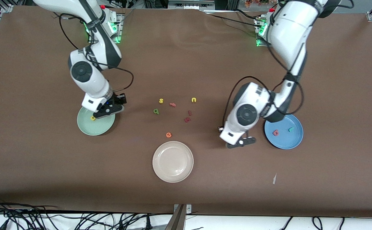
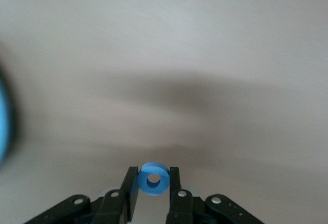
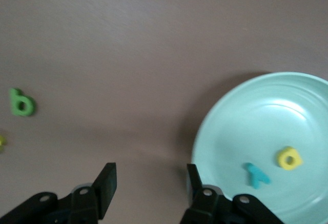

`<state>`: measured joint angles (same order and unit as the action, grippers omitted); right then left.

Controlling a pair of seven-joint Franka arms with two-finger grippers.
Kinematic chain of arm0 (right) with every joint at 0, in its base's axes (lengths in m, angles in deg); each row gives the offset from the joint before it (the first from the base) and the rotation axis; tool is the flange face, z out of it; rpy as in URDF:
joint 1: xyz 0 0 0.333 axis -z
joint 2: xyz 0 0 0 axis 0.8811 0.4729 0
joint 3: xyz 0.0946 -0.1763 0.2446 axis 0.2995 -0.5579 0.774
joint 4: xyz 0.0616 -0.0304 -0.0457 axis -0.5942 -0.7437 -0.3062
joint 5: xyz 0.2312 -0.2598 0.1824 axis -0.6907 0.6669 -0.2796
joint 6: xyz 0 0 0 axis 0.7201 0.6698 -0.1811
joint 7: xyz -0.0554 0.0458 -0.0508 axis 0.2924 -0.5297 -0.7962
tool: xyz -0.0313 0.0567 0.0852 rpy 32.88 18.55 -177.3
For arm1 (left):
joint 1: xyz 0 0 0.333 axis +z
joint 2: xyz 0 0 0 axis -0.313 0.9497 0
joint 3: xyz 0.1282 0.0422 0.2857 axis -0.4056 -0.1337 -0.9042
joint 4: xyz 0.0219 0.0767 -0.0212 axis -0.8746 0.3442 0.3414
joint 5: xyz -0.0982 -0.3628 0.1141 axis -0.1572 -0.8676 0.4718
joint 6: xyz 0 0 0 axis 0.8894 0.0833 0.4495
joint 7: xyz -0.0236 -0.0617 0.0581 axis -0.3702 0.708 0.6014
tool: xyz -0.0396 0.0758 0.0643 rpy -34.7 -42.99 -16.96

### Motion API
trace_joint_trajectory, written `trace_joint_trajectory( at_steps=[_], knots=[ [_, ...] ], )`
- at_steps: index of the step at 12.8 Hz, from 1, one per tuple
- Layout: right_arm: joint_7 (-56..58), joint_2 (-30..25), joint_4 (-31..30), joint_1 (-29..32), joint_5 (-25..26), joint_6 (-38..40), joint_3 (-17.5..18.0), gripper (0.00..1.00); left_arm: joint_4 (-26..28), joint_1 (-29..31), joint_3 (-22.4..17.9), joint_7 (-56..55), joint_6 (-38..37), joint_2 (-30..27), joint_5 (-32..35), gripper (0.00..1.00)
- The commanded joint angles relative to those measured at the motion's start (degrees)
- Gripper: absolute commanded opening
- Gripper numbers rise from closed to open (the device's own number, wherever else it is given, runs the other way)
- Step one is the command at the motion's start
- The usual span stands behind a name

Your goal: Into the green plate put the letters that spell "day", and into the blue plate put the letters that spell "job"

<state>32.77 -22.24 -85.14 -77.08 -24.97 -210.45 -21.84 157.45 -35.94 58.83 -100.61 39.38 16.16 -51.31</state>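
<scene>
Front view: a brown worktop [image 1: 186, 64] is seen; the green plate [image 1: 87, 127] lies under the right end effector [image 1: 107, 111], the blue plate [image 1: 293, 142] beside the left end effector [image 1: 241, 142].

Left wrist view: the blue "o" [image 2: 154, 180] is gripped upright, hole facing the camera.

Right wrist view: fingers [image 3: 106, 185] are spread, empty; the yellow letter [image 3: 289, 158] and the teal "y" [image 3: 255, 174] lie flat in the green plate.

I see the green plate [image 1: 87, 128] holding a yellow round-bowled letter [image 3: 289, 158] with the teal "y" [image 3: 255, 175] at its eight o'clock. The green letter [image 1: 156, 111] lies on the table, at the cluster's edge. The blue plate [image 1: 293, 142] carries the salmon "b" [image 1: 275, 133] — teal "j" [image 1: 290, 129] at its three. The blue "o" [image 2: 154, 179] sits pinched in the left gripper [image 2: 154, 188].
</scene>
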Motion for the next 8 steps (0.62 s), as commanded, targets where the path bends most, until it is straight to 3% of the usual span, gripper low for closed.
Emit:
trace_joint_trajectory(
  at_steps=[1, 4, 8],
  knots=[
    [-7.96, 5.00, 5.28, -3.32, -0.90, -0.21, 0.13, 0.63, 1.39, 7.30, 0.67, 14.42, -6.60, -4.07, -1.34, 0.00],
    [-14.66, 9.13, 7.92, -7.89, -0.55, -2.48, 0.21, 0.63, 2.44, 15.13, 0.40, 31.40, -10.39, -4.43, 1.81, 0.00],
    [-18.00, 12.21, 8.19, -10.79, -0.29, -7.23, 0.21, 0.63, 3.15, 18.57, 0.40, 40.21, -10.04, -0.93, 10.00, 0.04]
  ],
)
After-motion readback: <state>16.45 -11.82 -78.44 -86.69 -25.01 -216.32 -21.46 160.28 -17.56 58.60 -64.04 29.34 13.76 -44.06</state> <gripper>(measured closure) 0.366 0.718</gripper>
